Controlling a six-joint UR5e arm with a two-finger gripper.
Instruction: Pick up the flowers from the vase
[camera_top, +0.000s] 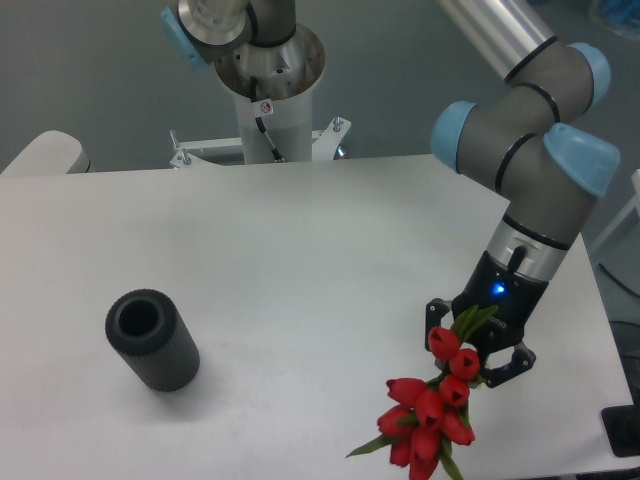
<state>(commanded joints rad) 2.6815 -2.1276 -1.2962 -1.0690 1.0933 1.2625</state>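
Observation:
The flowers (432, 410), a bound bunch of red tulip buds with green leaves, hang near the table's front right, buds pointing down toward the front edge. My gripper (478, 346) is shut on their green stems just above the buds. The vase (152, 340), a short black ribbed tube, stands at the front left of the table with its round mouth empty. It is far to the left of the gripper and apart from the flowers.
The white table (300, 260) ends close below the flowers and to the right of the arm. The arm's white base column (268, 100) rises behind the table's back edge. A dark object (624, 432) sits at the far right bottom corner.

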